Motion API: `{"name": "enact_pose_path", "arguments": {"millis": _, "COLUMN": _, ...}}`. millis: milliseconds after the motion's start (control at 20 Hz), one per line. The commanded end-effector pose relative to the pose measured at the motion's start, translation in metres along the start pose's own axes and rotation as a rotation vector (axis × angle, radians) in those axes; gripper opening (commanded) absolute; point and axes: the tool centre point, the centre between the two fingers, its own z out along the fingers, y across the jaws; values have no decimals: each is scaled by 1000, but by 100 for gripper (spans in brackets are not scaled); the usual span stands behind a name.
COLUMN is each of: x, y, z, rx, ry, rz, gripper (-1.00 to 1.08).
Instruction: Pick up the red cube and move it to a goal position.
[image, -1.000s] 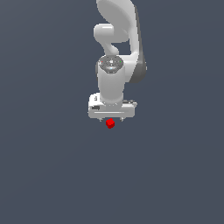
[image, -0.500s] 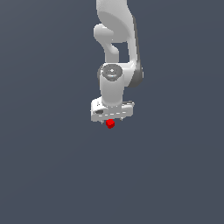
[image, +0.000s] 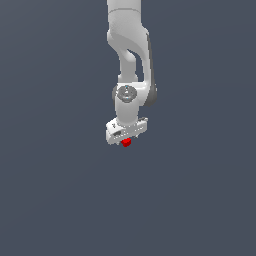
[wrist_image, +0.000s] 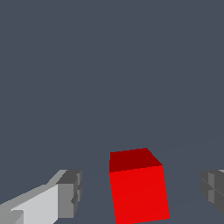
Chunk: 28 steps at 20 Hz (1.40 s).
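The red cube (wrist_image: 138, 188) is a small, plain, bright red block on the flat grey ground. In the exterior view the cube (image: 126, 143) peeks out just under the white hand. My gripper (wrist_image: 142, 192) is open and straddles the cube. One grey-padded finger (wrist_image: 69, 193) and the other finger (wrist_image: 214, 187) each stand apart from a cube side with a visible gap. In the exterior view my gripper (image: 126, 140) hangs from the white arm, its crossbar tilted, and the fingertips just show below it.
Plain dark grey ground (image: 60, 200) fills both views, with no other objects. The white arm (image: 131, 60) rises from the hand to the exterior view's top edge.
The hand has come down closer over the cube and has turned a little, so its crossbar now looks tilted. The cube has not moved.
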Motion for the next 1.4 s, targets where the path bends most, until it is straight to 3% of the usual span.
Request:
{"name": "enact_pose_path", "arguments": {"millis": 0, "x": -6, "y": -1, "z": 12, "rx": -1, "ry": 3, "rz": -49, "gripper": 100}}
{"name": "enact_pose_path", "arguments": {"millis": 550, "x": -16, "y": 0, "z": 36, "rx": -3, "ry": 5, "rz": -137, "gripper": 100}}
{"name": "enact_pose_path", "arguments": {"millis": 600, "x": -16, "y": 0, "z": 36, "rx": -3, "ry": 5, "rz": -137, "gripper": -100}}
{"name": "enact_pose_path", "arguments": {"millis": 1350, "x": -14, "y": -1, "z": 28, "rx": -3, "ry": 5, "rz": -137, "gripper": -100}}
